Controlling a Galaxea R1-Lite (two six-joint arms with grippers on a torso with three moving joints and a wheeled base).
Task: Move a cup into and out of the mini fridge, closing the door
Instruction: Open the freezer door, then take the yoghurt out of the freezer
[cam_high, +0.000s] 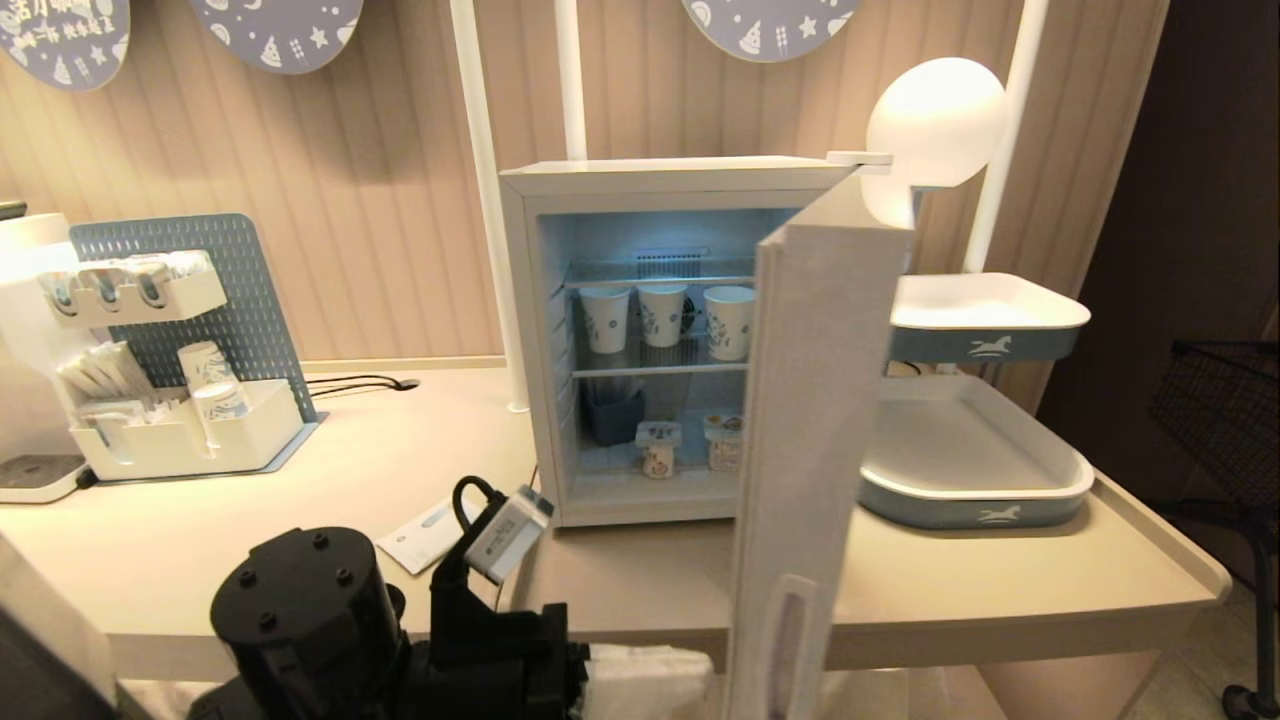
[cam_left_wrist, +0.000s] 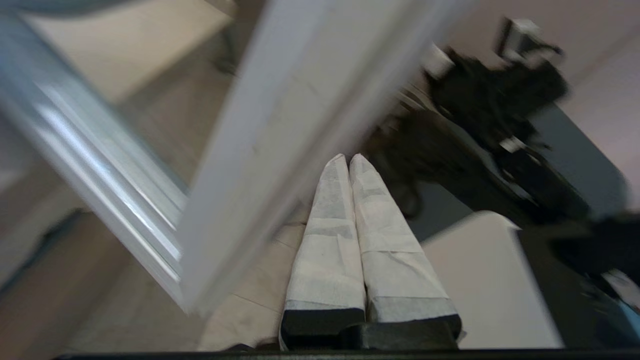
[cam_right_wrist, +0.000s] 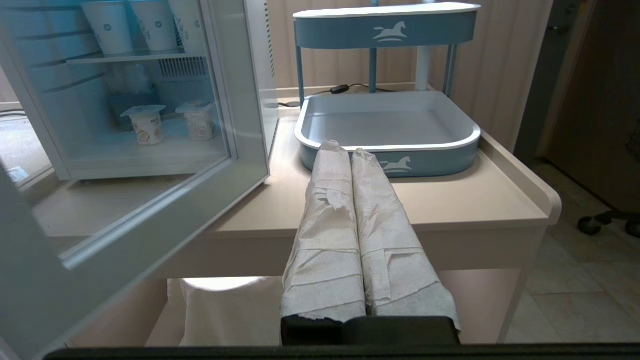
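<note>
Your mini fridge (cam_high: 640, 340) stands on the beige worktop (cam_high: 300, 470) with its door (cam_high: 815, 440) swung open toward you, edge-on in the head view. On the lower glass shelf (cam_high: 660, 368) you have three paper cups (cam_high: 663, 315) standing upright in a row. Two small lidded pots (cam_high: 659, 447) sit on the fridge floor, with a dark container (cam_high: 612, 412) behind them.

Your left pincer (cam_left_wrist: 348, 159) is pressed shut with nothing between its wrapped fingers (cam_left_wrist: 327, 240); it sits low, below the worktop's front edge and just beside the door's free edge, and you can't tell from the blurred wrist view whether it touches the door. In the head view you see the left arm (cam_high: 400, 620) at the bottom, its white fingertips next to the foot of the door.

Your right pincer (cam_right_wrist: 345, 149) is also closed and empty, hanging in front of the worktop edge and pointing toward the lower blue tray (cam_right_wrist: 390, 125) of a two-tier stand to the fridge's right.

At the far left you have a pegboard organizer (cam_high: 190, 350) with more cups.
</note>
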